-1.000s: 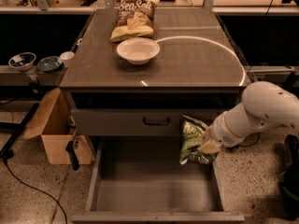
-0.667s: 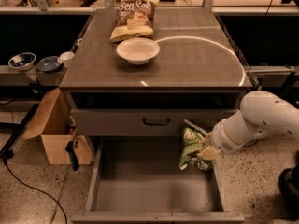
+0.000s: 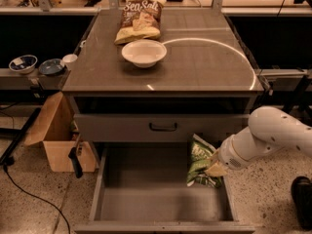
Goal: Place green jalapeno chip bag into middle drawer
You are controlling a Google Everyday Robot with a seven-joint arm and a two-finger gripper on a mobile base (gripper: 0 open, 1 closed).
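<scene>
The green jalapeno chip bag (image 3: 201,163) hangs upright over the right side of the open middle drawer (image 3: 146,199), its lower edge close to the drawer floor. My gripper (image 3: 214,165) comes in from the right on the white arm (image 3: 273,135) and is shut on the bag's right edge. The grey drawer floor to the left of the bag is bare.
Above the open drawer is a shut drawer front with a black handle (image 3: 163,126). On the cabinet top stand a white bowl (image 3: 144,52) and a Sea Salt bag (image 3: 139,19). A cardboard box (image 3: 61,140) stands on the floor at the left. Small bowls (image 3: 36,65) sit on a side shelf.
My gripper has moved the green bag lower and a little left, deeper into the open drawer. The dark shoe at the right edge has moved too.
</scene>
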